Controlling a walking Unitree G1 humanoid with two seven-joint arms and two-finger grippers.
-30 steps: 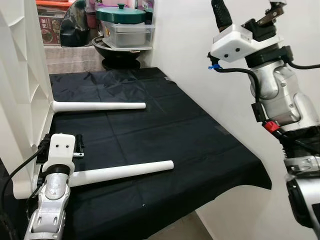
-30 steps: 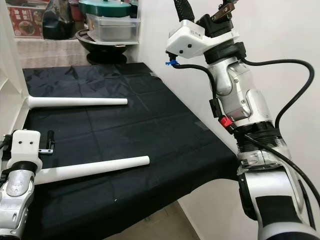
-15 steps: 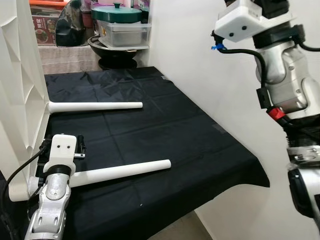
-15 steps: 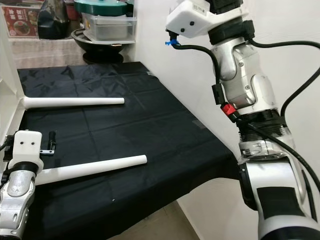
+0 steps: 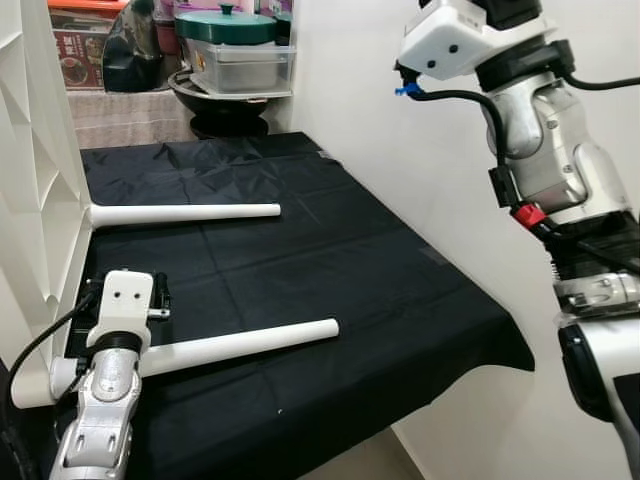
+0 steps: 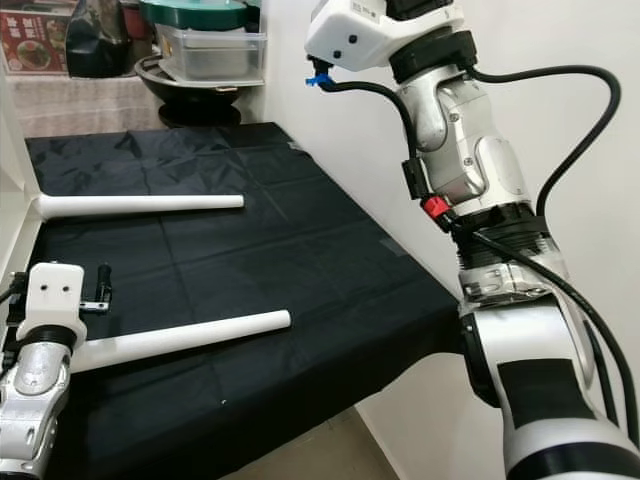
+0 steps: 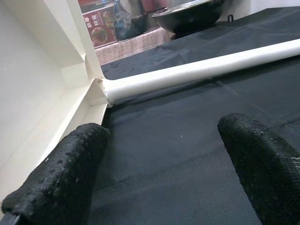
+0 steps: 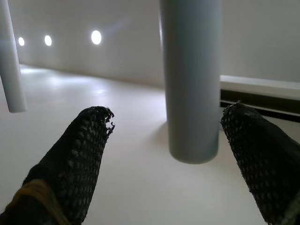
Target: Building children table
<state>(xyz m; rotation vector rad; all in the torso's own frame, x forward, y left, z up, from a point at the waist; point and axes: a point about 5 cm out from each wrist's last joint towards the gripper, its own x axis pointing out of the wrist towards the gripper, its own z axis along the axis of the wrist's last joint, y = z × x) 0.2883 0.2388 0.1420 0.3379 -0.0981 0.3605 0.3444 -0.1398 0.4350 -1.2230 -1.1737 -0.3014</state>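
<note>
Black cloth carries two white legs; beside the nearer leg, left hand spread. Right hand spread, raised above the cloth.

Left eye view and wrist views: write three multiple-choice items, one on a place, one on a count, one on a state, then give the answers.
1. Where does the left tool sit?
A. by the near white leg's base
B. on the green lid
C. off the black cloth

2. How many white legs stick out over the cloth?
A. one
B. two
C. four

3. How are the left tool's fingers?
A. shut on a leg
B. shut, empty
C. open, empty

Answers: 1 A, it sits beside that leg near the white panel. 2 B, near leg and far leg. 3 C, bare cloth shows between them.
</note>
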